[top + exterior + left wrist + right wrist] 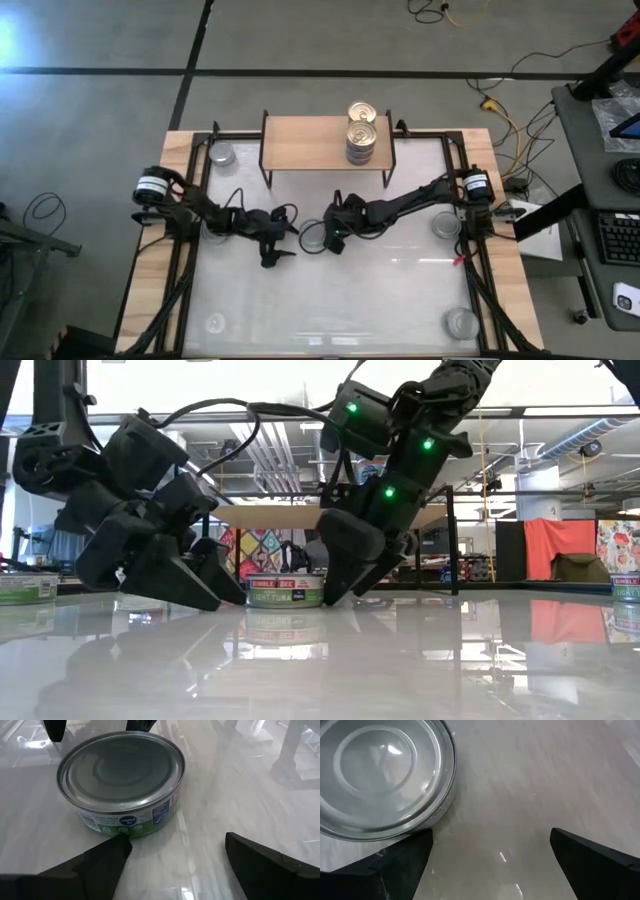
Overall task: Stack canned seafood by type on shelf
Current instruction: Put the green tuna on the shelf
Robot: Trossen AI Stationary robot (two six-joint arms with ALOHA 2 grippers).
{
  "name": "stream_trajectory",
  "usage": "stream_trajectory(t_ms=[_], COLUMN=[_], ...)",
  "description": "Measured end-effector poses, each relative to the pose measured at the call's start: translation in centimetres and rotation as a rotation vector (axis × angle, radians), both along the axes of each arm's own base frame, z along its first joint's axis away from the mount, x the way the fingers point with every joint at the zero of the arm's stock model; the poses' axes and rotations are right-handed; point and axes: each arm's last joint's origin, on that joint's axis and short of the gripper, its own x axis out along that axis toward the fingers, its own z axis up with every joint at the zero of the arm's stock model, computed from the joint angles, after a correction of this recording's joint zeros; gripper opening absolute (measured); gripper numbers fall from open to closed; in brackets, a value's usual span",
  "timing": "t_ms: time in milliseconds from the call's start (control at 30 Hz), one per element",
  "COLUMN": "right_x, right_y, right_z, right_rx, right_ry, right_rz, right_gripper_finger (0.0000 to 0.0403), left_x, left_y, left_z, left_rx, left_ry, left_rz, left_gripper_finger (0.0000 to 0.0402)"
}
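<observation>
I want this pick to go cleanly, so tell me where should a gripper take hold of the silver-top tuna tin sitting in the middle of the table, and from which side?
Grip the tuna tin across its short round side wall, coming down from above with one finger on each side. It sits upright and flat on the table, and its lid is smooth with no handle. The right gripper is open beside it, so it likely needs to shift sideways to centre over the tin first.

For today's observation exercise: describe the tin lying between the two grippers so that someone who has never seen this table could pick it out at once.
Start at the shelf at the table's far edge, then come forward to the middle of the white tabletop, where the left gripper and right gripper nearly meet. The tin lies flat between them. Unlike the gold-topped tins stacked on the shelf, it has a dull silver top and a green-banded tuna label.
</observation>
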Motion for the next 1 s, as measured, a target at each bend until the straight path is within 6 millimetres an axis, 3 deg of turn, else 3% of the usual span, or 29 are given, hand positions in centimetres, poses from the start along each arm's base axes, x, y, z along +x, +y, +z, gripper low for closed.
stream_trajectory(t_ms=[533, 833, 1000], right_x=[-0.2, 0.8, 0.9], right_y=[-0.8, -1.9, -1.9], right_z=[0.8, 0.4, 0.1], right_rx=[-0.001, -0.039, -0.034], right_ry=[-0.002, -0.073, -0.081], right_rz=[-0.013, 0.005, 0.0], right_gripper_finger=[0.04, 0.04, 0.04], left_x=[-2.1, 0.1, 0.4], left_y=[1.1, 1.5, 2.3], left_z=[0.7, 0.4, 0.4], left_rx=[0.064, 0.048, 0.036], left_ry=[0.011, 0.005, 0.001], left_rz=[0.091, 0.069, 0.081], left_gripper_finger=[0.0322, 0.0362, 0.0377])
